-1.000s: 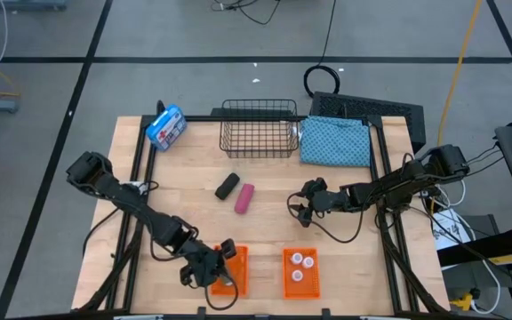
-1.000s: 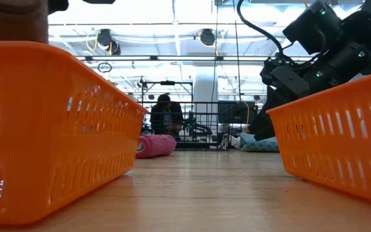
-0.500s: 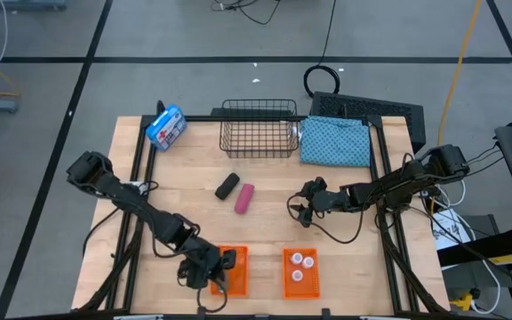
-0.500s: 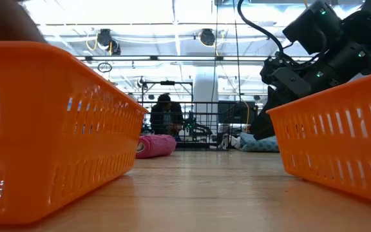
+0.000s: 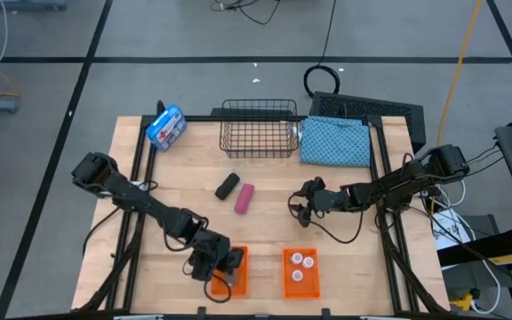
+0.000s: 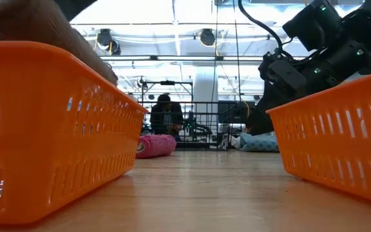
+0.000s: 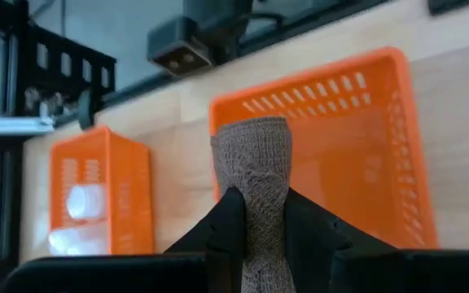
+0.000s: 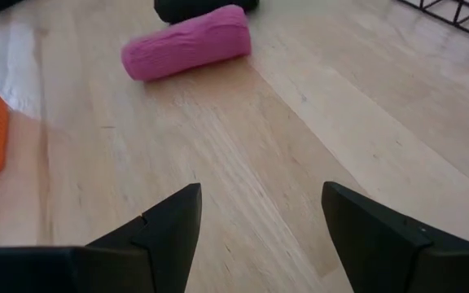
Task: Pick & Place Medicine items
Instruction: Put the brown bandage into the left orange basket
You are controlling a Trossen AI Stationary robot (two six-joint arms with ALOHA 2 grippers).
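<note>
Left hand [image 5: 221, 269] hangs over the left orange basket [image 5: 241, 255] at the desk's [image 5: 265, 182] near edge, clamped tight on the brown piece [image 7: 255, 155] (woven-looking, upright between the fingers). Right hand [image 5: 297, 206] hovers mid-desk, fingers spread, holding nothing. Pink piece [image 5: 244, 198] and black piece [image 5: 227, 185] lie together on open wood. White bottles [image 5: 298, 260] sit in the right orange basket [image 5: 299, 284].

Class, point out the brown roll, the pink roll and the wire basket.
brown roll [image 7: 255, 155], left wrist view, upper part above the fingers
pink roll [image 8: 187, 43], right wrist view, middle of its side
wire basket [image 5: 258, 108], high view, back rim
</note>
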